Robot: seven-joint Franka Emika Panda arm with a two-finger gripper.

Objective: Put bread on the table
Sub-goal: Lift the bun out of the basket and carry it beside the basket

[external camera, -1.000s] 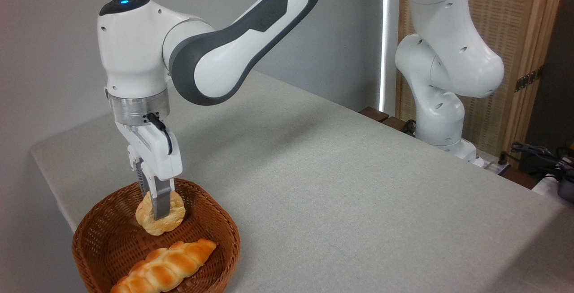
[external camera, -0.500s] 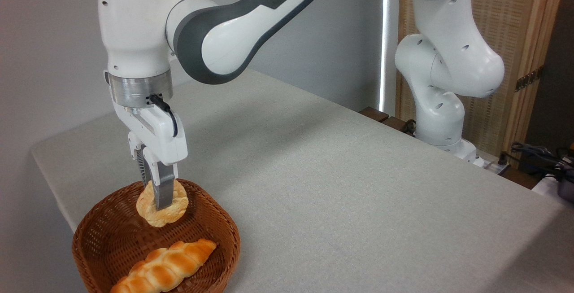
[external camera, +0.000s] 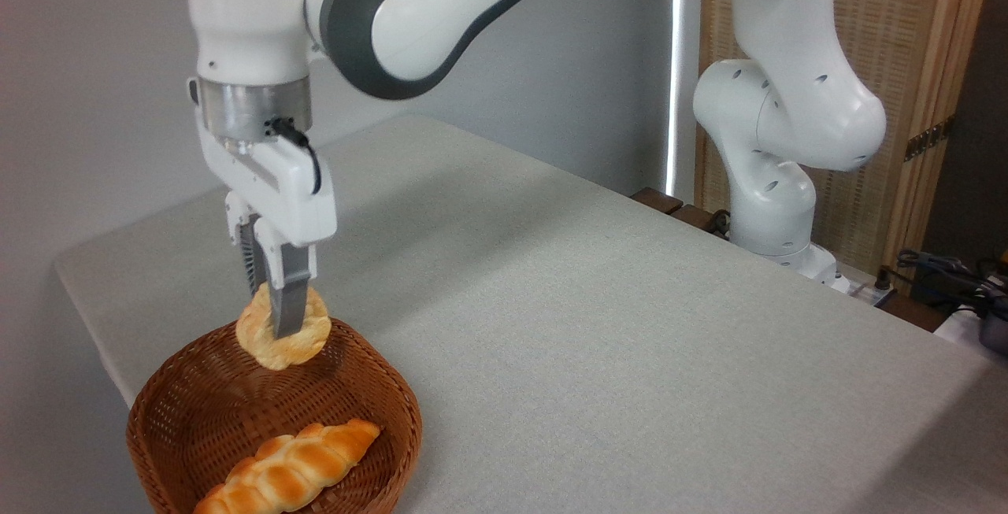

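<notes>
Backdrop: plain grey wall behind my rig, with a wooden-framed woven screen (external camera: 906,105) off to the right and a tangle of cables (external camera: 953,274) past the table's right edge.

Table: the table (external camera: 598,317) is a big light grey slab with a cloth-like texture and rounded corners, taking up most of what I see.

Arm: my Panda arm (external camera: 441,18) reaches in from its base at the right and points the wrist straight down over the near-left corner.

Gripper: the gripper (external camera: 277,317) is clamped on the bread, one grey finger (external camera: 289,301) across the front face, the other mostly hidden behind it.

Bread: the bread (external camera: 283,329), a small round pale-golden bun, hangs on edge in the air, just above the back rim of the basket and touching nothing but the fingers.

Basket: brown wicker basket (external camera: 378,396) sits at the table's near-left corner.

Other loaf: a long glossy braided loaf (external camera: 291,467) lies in the front of the basket, well clear of the bun.
</notes>
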